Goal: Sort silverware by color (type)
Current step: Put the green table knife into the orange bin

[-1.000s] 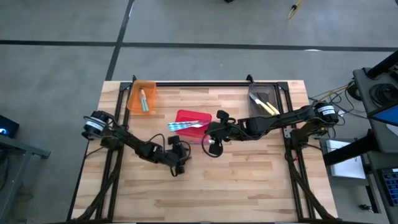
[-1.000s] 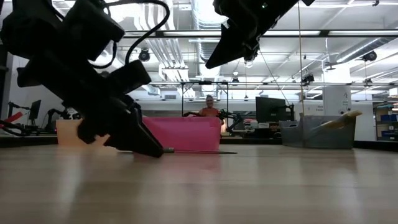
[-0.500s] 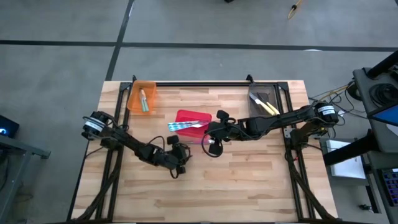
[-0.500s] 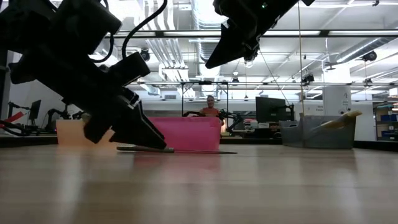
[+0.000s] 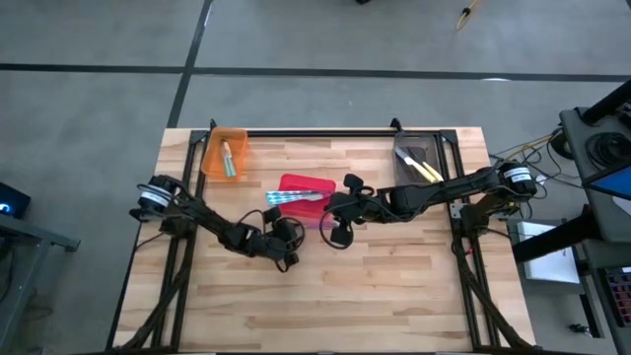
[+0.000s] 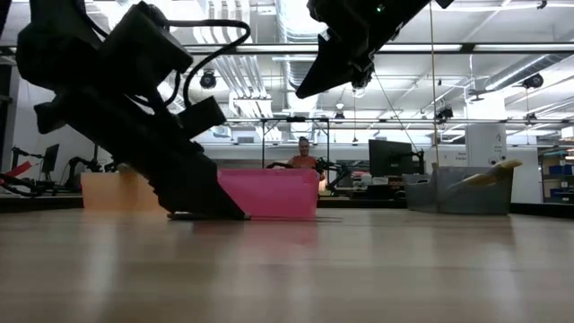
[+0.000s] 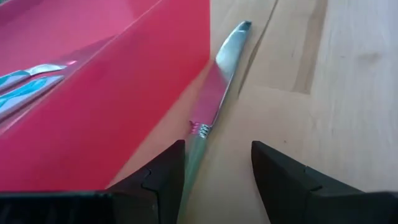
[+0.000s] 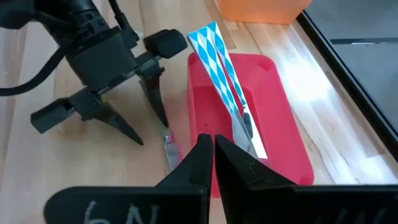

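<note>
Two claws over the worktop: left claw partly open, straddling a table knife lying flat right beside the red bin, gripping nothing. Right claw pinched shut, empty, hovering near that bin, blue-handled silverware inside.
</note>
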{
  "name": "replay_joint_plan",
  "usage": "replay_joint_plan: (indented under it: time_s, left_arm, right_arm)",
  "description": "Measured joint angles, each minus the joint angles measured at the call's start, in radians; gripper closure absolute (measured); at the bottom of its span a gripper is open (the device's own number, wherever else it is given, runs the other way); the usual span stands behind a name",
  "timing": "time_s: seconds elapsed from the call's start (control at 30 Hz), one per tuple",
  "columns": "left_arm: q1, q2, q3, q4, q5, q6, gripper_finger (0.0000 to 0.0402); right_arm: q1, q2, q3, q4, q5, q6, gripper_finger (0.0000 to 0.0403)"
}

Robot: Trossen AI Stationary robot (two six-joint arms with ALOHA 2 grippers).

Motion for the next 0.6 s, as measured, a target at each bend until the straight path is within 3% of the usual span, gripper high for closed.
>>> replay_joint_plan:
  time_s: [0.17, 0.4, 0.6]
  left_arm:
    - [-0.002, 0.006, 0.001, 0.005, 0.017, -0.028, 0.0238]
    - [-0.028, -0.008, 0.034, 0.005, 0.171, -0.062, 0.0238]
    - [-0.079, -0.011, 0.088, -0.011, 0.187, -0.067, 0.0238]
  right_arm:
    - [0.0, 0.0, 0.0, 0.0, 0.0, 0.0, 0.0394]
    - [0.0, 0.0, 0.0, -0.002, 0.0, 0.003, 0.0394]
    - [0.001, 0.0, 0.0, -0.007, 0.0, 0.02, 0.0394]
